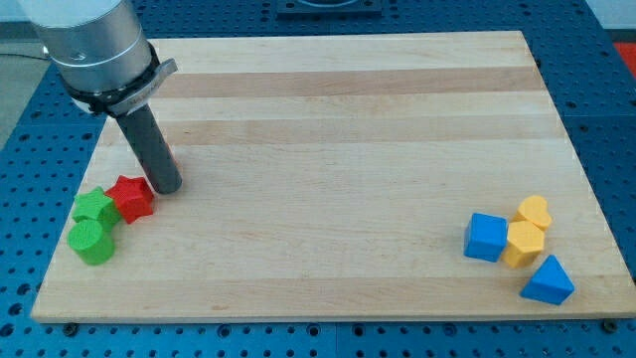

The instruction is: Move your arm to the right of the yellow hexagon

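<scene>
Two yellow blocks lie at the view's lower right. The lower one (524,243) looks like the yellow hexagon. A smaller, rounded yellow block (534,212) touches its upper side. My tip (167,188) is far away at the view's left, just right of and above a red star-shaped block (130,198). The rod rises from the tip up and to the left to the grey arm body (94,45). The tip touches no yellow block.
A blue cube (486,237) sits against the hexagon's left side and a blue triangular block (548,281) lies just below it. Two green blocks (94,208) (91,242) sit left of the red star near the wooden board's (348,109) left edge.
</scene>
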